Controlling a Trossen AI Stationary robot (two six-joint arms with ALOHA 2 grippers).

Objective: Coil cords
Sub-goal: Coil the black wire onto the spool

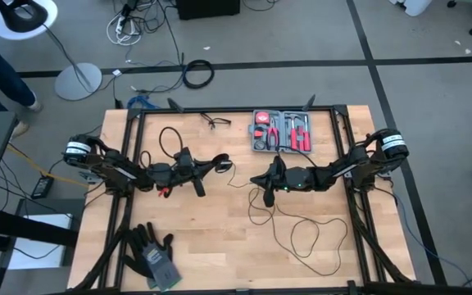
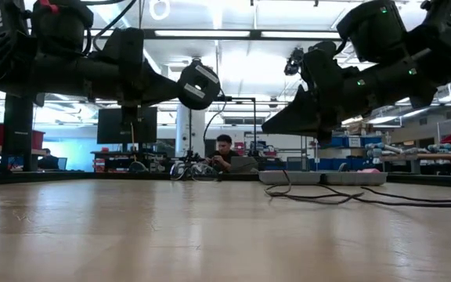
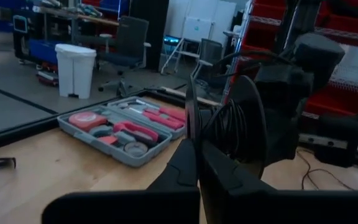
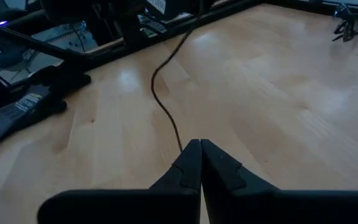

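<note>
The cord is a very thin black cable. Its loose loops (image 1: 306, 238) lie on the wooden table at the near right. Part of it is wound on a small black spool (image 2: 199, 84) with two round flanges. My left gripper (image 1: 222, 163) is shut on the spool, left of the table's middle and well above the wood. My right gripper (image 1: 255, 178) faces it from the right, also off the table, and is shut on the cord (image 4: 165, 102). A short slack stretch of cord (image 1: 236, 182) sags between the two grippers. My left gripper pinches the spool between its two fingers (image 3: 185, 165), which come level from the table's left. The spool (image 3: 191, 109) stands on edge beyond the fingertips, one flat face toward the near edge, lifted clear of the table. My right gripper pinches the thin cord (image 4: 180, 142) at the free ends of its fingers. It comes from the table's right, slanting slightly down, and the fingers lie nearly along the cord. The cord runs slack from the tips toward my left gripper. The rest trails onto the table.
A grey tool tray (image 1: 281, 131) with red-handled tools sits at the far middle. A small black wire item (image 1: 214, 121) lies left of it. Dark gloves (image 1: 152, 254) lie at the near left. Black frame rails (image 1: 347, 147) run along the table's sides.
</note>
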